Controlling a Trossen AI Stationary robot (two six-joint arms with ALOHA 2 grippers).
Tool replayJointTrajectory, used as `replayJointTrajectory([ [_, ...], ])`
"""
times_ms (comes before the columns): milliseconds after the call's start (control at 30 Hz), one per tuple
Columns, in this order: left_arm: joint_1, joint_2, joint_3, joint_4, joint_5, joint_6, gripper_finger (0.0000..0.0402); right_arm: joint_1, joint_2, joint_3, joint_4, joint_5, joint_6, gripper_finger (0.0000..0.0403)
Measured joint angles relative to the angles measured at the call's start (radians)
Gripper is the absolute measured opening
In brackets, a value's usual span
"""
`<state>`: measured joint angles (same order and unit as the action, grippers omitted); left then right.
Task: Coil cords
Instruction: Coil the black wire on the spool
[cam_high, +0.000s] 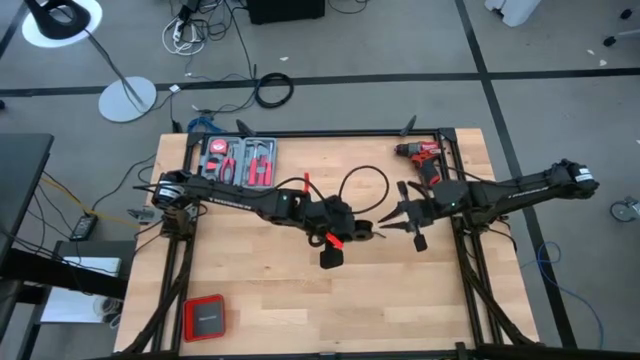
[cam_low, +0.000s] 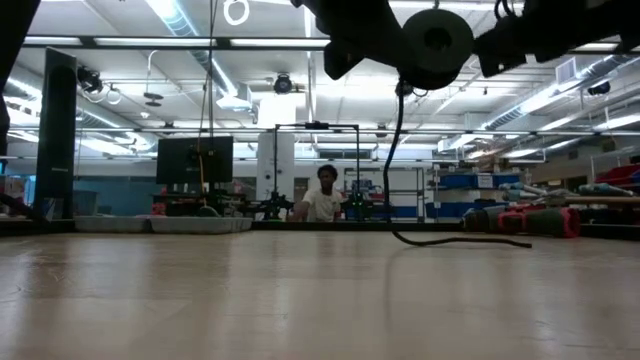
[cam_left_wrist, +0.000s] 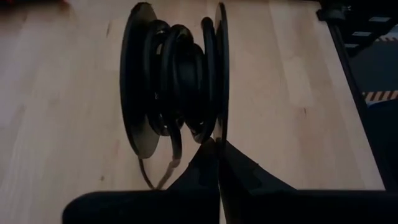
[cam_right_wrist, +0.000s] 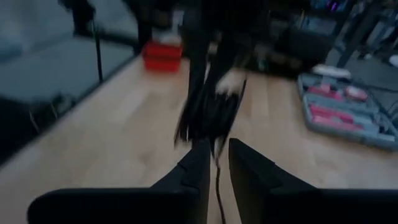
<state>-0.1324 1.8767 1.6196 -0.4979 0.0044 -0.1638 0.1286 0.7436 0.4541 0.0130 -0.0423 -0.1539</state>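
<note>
Above mid-tabletop, the left tool pinches the spool, its cord looping toward twelve o'clock, while the right tool moves, slightly open, at three o'clock.

A red drill lies on the surface at one o'clock, a tool case at eleven, and a red box at seven. Beyond, a person sits.

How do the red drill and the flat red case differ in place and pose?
The drill lies on its side at the table's far right corner, beside the right arm; the case lies flat at the near left corner, away from both arms. The drill is part black; the case has a dark centre. Both are red.
</note>
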Motion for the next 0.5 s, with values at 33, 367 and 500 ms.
replayJointTrajectory([
  [33, 0.0, 0.0, 0.0, 0.001, 0.0, 0.001, 0.0, -0.001, -0.002, 0.0, 0.029, -0.005, 0.018, 0.0056],
  [367, -0.001, 0.0, 0.0, 0.008, -0.009, 0.035, 0.0, -0.027, 0.072, 0.0, 0.178, -0.009, 0.117, 0.0066],
  [500, -0.001, 0.0, 0.0, -0.01, -0.04, 0.056, 0.0, -0.039, 0.101, 0.0, 0.225, -0.031, 0.147, 0.008],
])
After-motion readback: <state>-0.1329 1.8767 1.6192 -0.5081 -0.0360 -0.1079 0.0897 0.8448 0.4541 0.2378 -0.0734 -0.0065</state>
